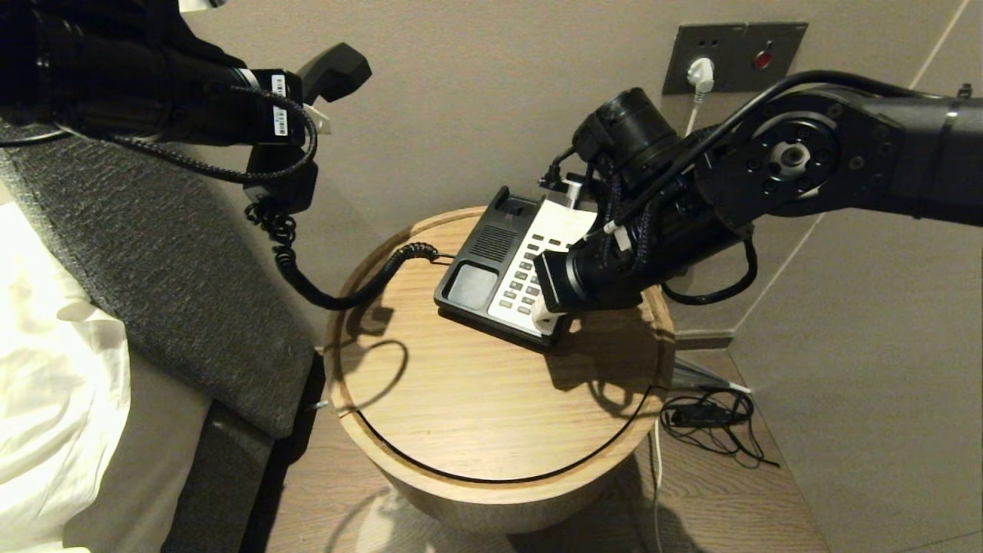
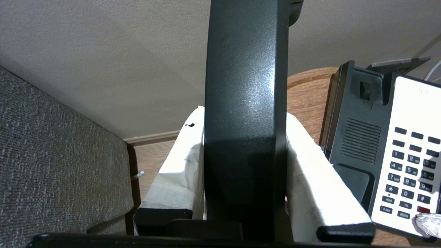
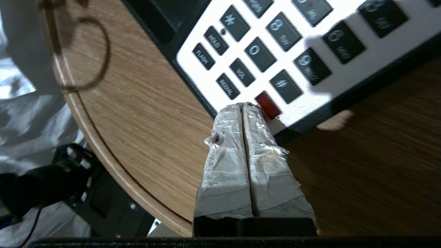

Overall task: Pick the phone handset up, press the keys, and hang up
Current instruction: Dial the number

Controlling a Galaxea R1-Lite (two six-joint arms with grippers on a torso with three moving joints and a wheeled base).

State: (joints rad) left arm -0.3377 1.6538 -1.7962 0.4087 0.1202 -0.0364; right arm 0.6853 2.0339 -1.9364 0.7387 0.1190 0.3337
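Right gripper (image 3: 245, 107) pinched closed, tips poised at the near edge of the phone base (image 1: 499, 269) by the red key (image 3: 268, 105); best pressed straight down, briefly. Farther left, handset (image 2: 246, 103) clamped in left gripper (image 2: 246, 172), raised well above the table (image 1: 461, 399); best held steady, coiled cord (image 1: 338, 292) slack

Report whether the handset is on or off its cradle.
Off: the left tool holds the handset up, away from the phone base's bare cradle.

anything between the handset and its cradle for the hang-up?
Not on the cradle itself: it lies bare on the phone base's left side. The left gripper holds the handset up and to the left. The right gripper, fingers shut, sits at the keypad's near edge beside the cradle, close to the return path.
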